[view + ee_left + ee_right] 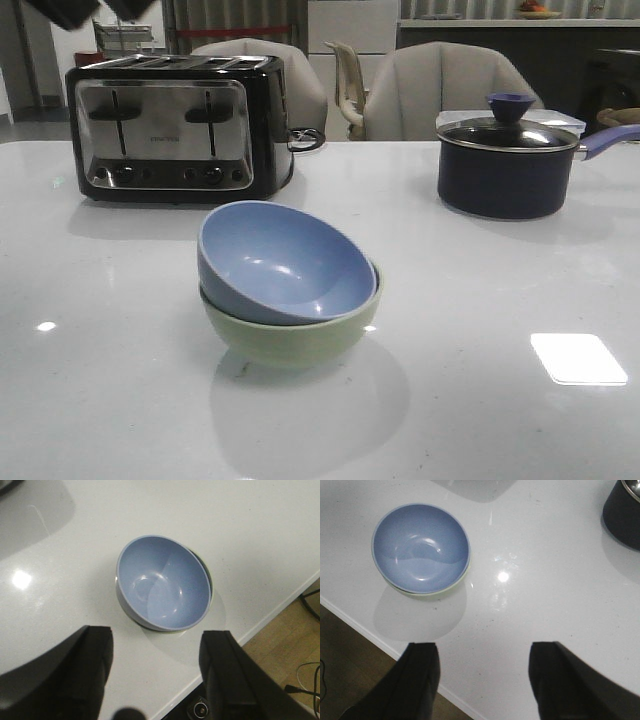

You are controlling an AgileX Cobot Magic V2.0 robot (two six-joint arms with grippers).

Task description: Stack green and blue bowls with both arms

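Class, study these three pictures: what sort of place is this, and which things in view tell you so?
Probably a kitchen or dining setting, perhaps a staged one. A four-slot toaster and a lidded saucepan stand on a white table, with padded chairs behind it. A blue bowl sits tilted inside a green bowl.

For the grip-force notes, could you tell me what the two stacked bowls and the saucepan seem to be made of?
Blue bowl: probably plastic or melamine, smooth satin finish with soft highlights. Green bowl: likely the same, with a smooth outer wall. Saucepan: dark coated metal by the look, with a glossy, seemingly glass lid.
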